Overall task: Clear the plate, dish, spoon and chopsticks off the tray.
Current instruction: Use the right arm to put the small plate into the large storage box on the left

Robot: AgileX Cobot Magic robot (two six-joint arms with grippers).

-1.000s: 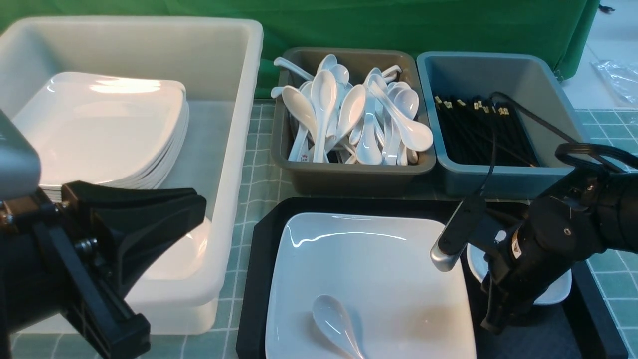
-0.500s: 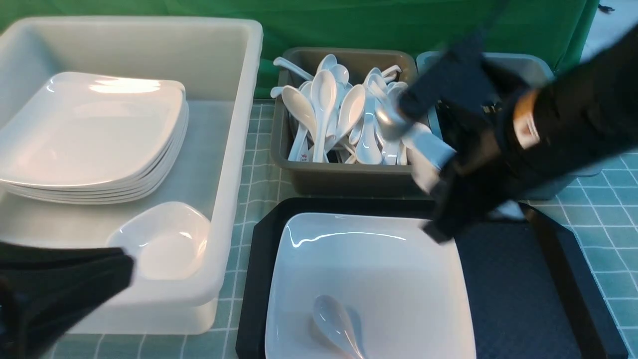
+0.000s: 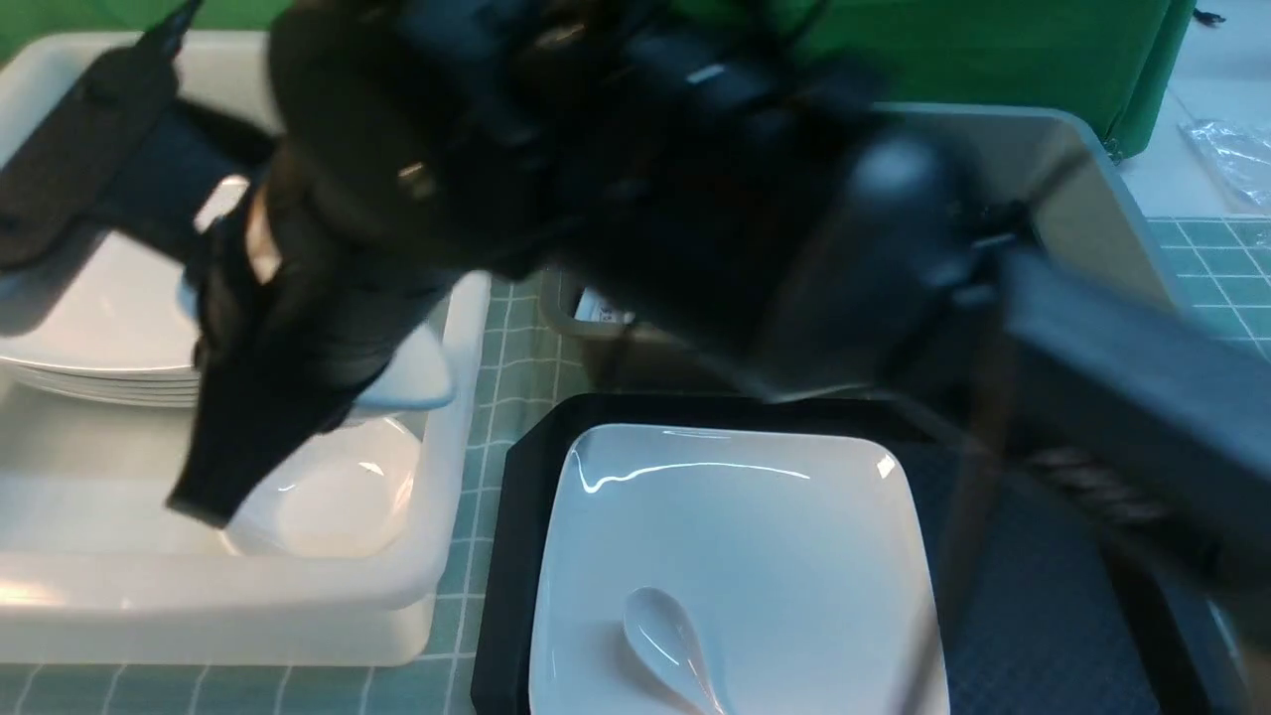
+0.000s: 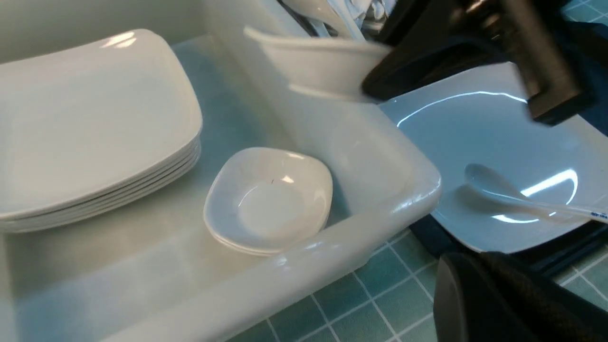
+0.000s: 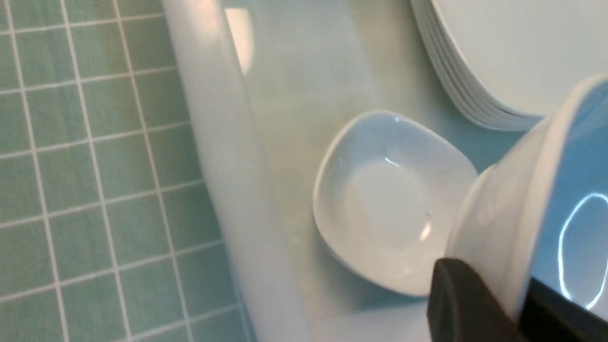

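Over tub [image 5: 213,142]: right pincer [image 5: 510,306] clamps dish [image 5: 546,190] by rim; stacked small dishes [image 5: 389,204] lie just below it (left pincer [image 4: 475,280] closed).

Green backdrop cloth [image 3: 993,50] behind teal checked tabletop [image 3: 511,348]

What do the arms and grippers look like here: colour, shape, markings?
Right arm: bulky, black, blurred, with a grey stretch nearer its base and a small pale patch near the wrist, unreadable. Right gripper: black, with wedge-shaped tapering fingers. Left gripper: black, rounded tip, faintly textured surface. No cables can be made out.
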